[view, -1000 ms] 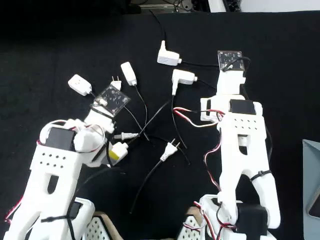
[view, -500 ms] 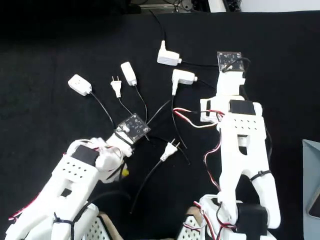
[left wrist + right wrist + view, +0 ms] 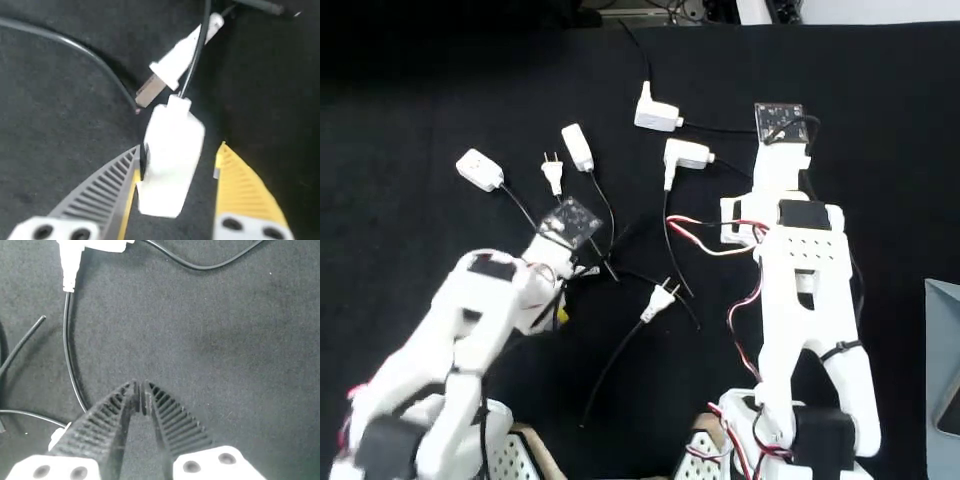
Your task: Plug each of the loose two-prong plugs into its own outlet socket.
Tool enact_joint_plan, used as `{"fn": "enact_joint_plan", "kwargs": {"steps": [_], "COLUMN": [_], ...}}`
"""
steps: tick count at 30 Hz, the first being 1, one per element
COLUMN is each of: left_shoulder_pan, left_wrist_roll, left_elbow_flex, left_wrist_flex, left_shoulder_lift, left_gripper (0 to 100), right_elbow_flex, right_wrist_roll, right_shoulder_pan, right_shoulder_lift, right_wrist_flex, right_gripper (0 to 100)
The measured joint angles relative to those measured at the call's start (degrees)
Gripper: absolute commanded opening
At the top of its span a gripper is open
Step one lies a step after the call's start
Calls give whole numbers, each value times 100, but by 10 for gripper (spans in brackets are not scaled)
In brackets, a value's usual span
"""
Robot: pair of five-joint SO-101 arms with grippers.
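The left tool [image 3: 181, 149] stands wide around the white socket [image 3: 167, 170] on the bench [image 3: 60, 125], just short of a loose plug [image 3: 172, 65], so it should centre before pinching; the right tool [image 3: 139, 392] is pinched shut.

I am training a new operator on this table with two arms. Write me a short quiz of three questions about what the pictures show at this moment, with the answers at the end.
1. True or false: the right gripper is shut on a plug.
2. In the left wrist view, what lies inside the left gripper? A) a white block on a cord B) a red screwdriver C) nothing
3. Fill in the missing word: in the high view, the loose plug between the two arms lies on a ___ cloth.

Key: 1 false, it is shut on nothing; 2 A; 3 black.
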Motion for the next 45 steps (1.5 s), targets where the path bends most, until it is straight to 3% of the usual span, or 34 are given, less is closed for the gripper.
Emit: {"fn": "enact_joint_plan", "kwargs": {"steps": [5, 12, 17, 31, 37, 45], "left_shoulder_pan": [0, -396, -853, -2022, -1846, -1064], "left_wrist_roll": [26, 26, 26, -114, -123, -352], "left_elbow_flex": [-369, -422, -422, -888, -1538, -1565], "left_wrist_flex": [255, 475, 835, 598, 1284, 1125], "left_shoulder_lift": [457, 88, -132, -132, -141, 35], "left_gripper": [114, 337, 325, 325, 325, 322], "right_elbow_flex": [0, 0, 0, 0, 26, 70], "right_wrist_roll": [0, 0, 0, 0, 0, 0], "right_shoulder_pan": [0, 0, 0, 0, 0, 0], "right_shoulder_lift": [0, 0, 0, 0, 0, 0], "right_wrist_flex": [0, 0, 0, 0, 0, 0], "right_gripper": [15, 15, 15, 15, 15, 15]}}
